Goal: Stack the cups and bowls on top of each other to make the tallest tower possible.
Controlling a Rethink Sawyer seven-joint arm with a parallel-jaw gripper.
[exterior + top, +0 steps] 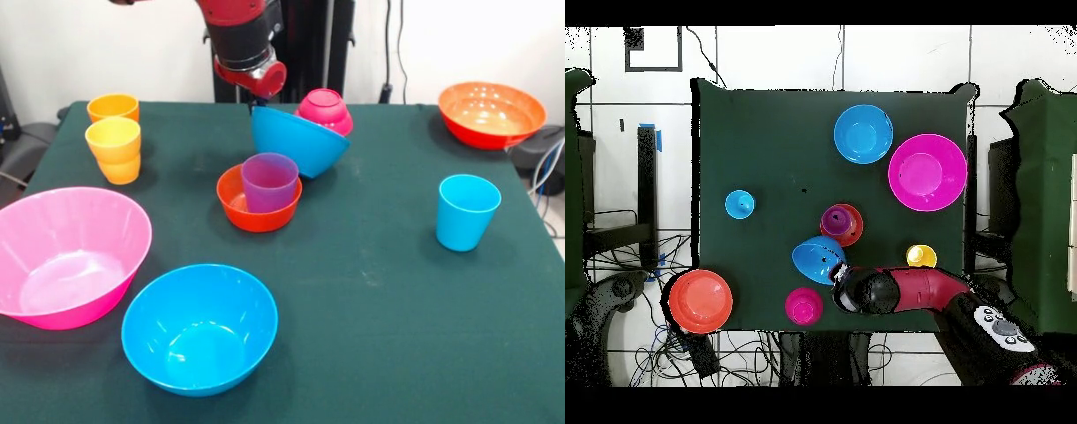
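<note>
Left side first: the big glossy pink plastic bowl (66, 256) sits upright at the tabletop's (371, 336) left edge, with two smooth orange and yellow-orange plastic cups (114, 137) behind it, one orange at the back, a yellow-orange one nearer; whether that nearer one sits in another cup I cannot tell. In front, a medium blue plastic bowl (199, 329) waits upright, untouched.

Now the action: centre stage, the claw (253, 104) comes straight down onto the far rim of a second medium blue plastic bowl (297, 140), which hangs steeply tilted, mouth turned right and away from the arm. It looks pinched by that rim and lifted; the fingers themselves are hidden, so how wide they stand I can't say. Just below and left of it sits the small orange-red bowl (256, 201) with the ribbed purple cup (269, 182) standing inside, a likely landing spot. Watch the upturned small magenta bowl (324, 109), touching or nearly touching the tilted bowl's right shoulder.

Further right, the light blue cup (466, 210) stands alone, and the wide orange bowl (491, 113) sits in the far corner.
</note>
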